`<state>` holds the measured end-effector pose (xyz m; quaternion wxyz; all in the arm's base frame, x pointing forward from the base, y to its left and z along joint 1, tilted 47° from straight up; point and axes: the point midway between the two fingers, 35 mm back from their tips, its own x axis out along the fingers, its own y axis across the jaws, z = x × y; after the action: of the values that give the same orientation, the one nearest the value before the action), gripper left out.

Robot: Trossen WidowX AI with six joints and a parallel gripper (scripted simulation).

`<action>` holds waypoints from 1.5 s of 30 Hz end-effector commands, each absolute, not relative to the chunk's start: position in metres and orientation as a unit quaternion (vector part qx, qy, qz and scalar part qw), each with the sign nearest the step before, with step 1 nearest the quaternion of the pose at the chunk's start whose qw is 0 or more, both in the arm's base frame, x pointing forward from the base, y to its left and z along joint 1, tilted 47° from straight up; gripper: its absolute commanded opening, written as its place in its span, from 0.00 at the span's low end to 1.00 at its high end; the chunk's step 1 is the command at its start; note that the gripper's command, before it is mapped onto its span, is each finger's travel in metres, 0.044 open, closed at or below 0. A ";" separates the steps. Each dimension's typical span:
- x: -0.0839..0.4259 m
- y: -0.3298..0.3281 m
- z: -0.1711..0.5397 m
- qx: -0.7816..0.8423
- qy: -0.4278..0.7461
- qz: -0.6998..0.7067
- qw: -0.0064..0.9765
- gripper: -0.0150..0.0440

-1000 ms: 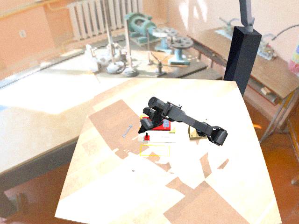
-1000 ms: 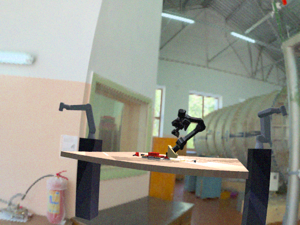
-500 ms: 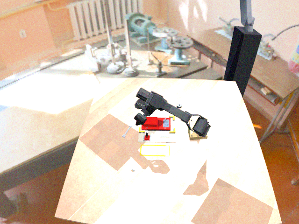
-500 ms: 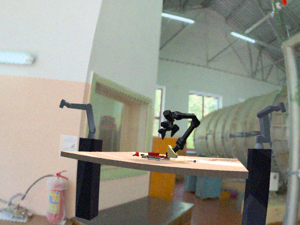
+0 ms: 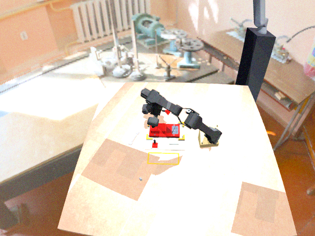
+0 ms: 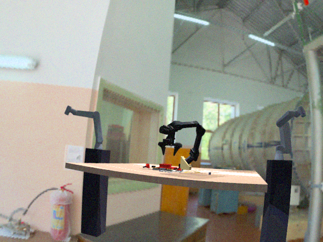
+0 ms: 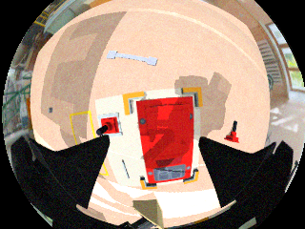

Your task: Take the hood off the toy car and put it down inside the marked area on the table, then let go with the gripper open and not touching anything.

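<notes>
End effector (image 6: 170, 148) spread wide, unladen, above toy car (image 7: 166, 140), long axis crossing fingers.

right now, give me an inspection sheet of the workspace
surface: wooden table with darker patches and bright sunlit areas
job's things: red toy car sits between yellow corner marks, hood not lifted; yellow-outlined marked area in front of it holds nothing
clutter: small red piece with a black peg between car and marked area; another red piece behind the car; pale bar and a tiny grey bit lying loose
grippers: gripper hangs above the car, fingers wide apart, holding nothing, touching nothing
cables: thin black cable along the arm
surroundings: dark posts with camera arms at the table edges; workshop machinery behind
</notes>
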<state>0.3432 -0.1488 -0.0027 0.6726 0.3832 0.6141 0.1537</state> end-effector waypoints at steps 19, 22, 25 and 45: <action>0.327 -0.150 -0.034 0.332 0.645 0.222 0.651 1.00; 0.328 -0.149 -0.036 0.332 0.645 0.222 0.651 1.00; 0.328 -0.147 -0.038 0.332 0.645 0.222 0.651 1.00; 0.329 -0.136 -0.049 0.332 0.645 0.222 0.651 1.00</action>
<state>0.3298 -0.1395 -0.0463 0.6536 0.3273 0.6453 0.2221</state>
